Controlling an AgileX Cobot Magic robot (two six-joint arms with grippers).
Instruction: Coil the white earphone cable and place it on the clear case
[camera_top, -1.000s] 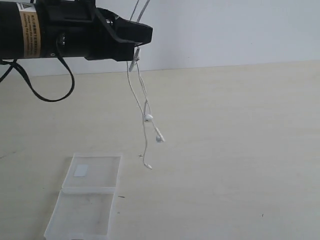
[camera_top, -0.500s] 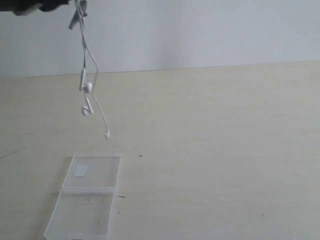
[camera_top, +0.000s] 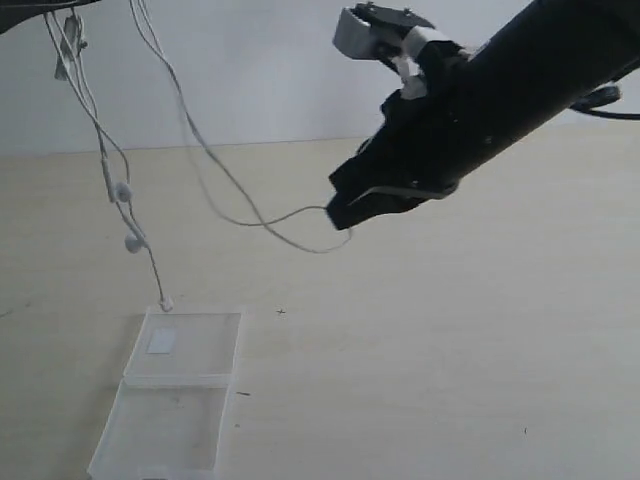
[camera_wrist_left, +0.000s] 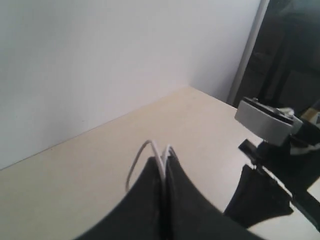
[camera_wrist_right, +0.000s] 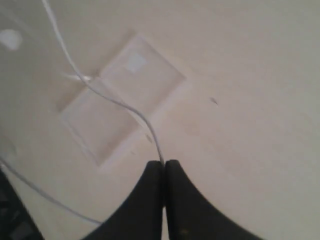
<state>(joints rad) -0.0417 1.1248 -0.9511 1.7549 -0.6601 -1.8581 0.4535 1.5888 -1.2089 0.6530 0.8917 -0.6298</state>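
Sagging from left gripper to right gripper — white earphone cable, pinched.

Setting: a robotics test bench, consistent with a laboratory.

Evidence:
- The clear case lies on a plain, pale wood-grain tabletop that carries a few small dark marks.
- Behind the case, a bare white wall meets the tabletop's far edge.
- Above and to the right of the case hangs a black robot arm fitted with a light grey module.
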